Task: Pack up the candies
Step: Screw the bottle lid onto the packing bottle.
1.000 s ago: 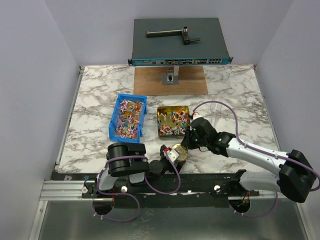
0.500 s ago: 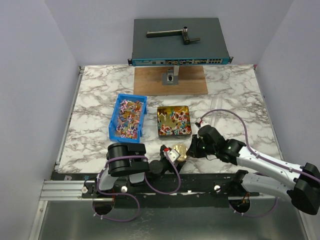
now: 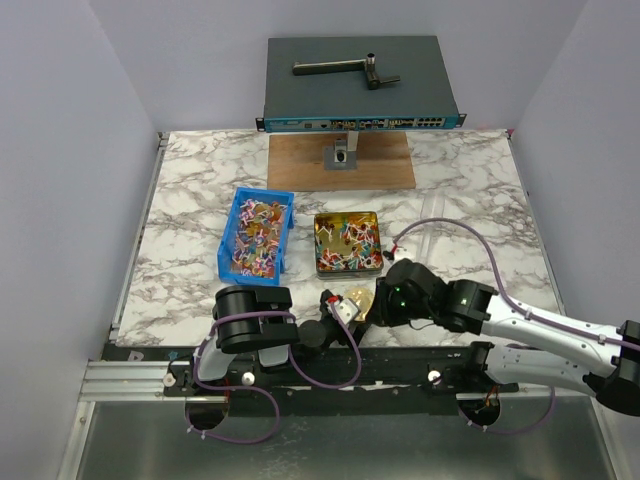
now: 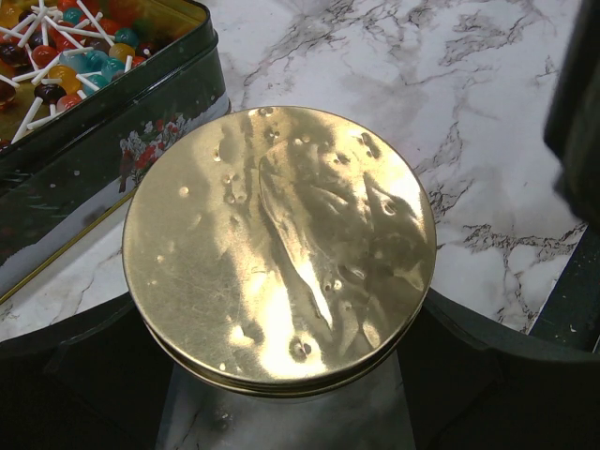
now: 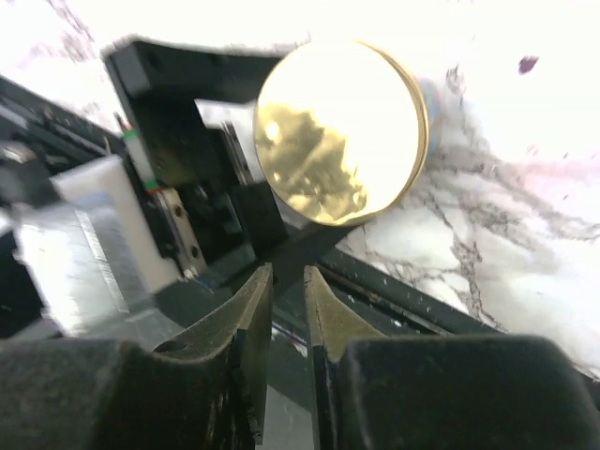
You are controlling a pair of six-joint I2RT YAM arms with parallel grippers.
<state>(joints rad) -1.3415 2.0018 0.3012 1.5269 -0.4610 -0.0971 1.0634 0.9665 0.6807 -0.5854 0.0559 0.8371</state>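
Note:
The candies lie in two places: a heap in the blue bin (image 3: 256, 238) and more in the dark square tin (image 3: 347, 243). In the left wrist view the tin (image 4: 112, 122) shows candies (image 4: 66, 56) at the top left. A round gold lid (image 4: 281, 244) sits between the fingers of my left gripper (image 4: 279, 305), which press on both sides of its rim. From above, that lid (image 3: 357, 298) is just in front of the tin. My right gripper (image 3: 378, 305) is beside the lid, off it. Its fingers stand a narrow gap apart (image 5: 288, 277) with nothing between them.
A grey network switch (image 3: 360, 80) stands on a wooden board (image 3: 341, 162) at the back. The black mounting rail (image 3: 300, 365) runs along the near edge. Pale walls close in the left and right sides.
My right arm has drawn back toward the near edge and come off the gold lid, its fingers parting slightly. The lid stays at my left gripper, which has not moved.

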